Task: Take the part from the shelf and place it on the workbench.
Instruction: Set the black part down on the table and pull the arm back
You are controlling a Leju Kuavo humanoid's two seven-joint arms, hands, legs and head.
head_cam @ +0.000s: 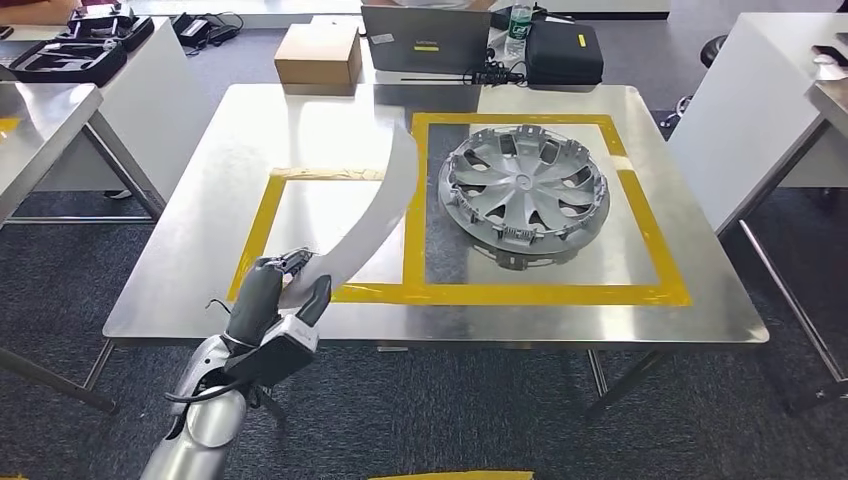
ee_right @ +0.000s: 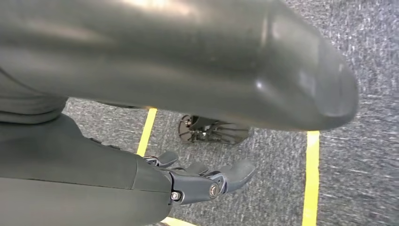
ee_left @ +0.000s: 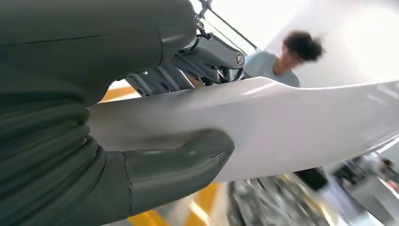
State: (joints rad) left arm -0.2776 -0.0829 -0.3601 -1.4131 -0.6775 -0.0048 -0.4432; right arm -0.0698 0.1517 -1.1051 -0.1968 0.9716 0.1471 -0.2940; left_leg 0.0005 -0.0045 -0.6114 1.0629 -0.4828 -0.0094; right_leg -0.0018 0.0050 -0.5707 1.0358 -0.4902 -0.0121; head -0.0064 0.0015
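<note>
One curved white part (head_cam: 372, 215) we are gripping in left hand (head_cam: 272, 300), holding it over counter (head_cam: 200, 240) near-left; right hand (ee_right: 197, 181) hanging over floor, fingers apart, holding nothing.

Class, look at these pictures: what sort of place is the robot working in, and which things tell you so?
Probably a workshop or robotics test lab: a steel workbench marked with yellow tape, a car hubcap on it, and equipment cases on nearby tables.
</note>
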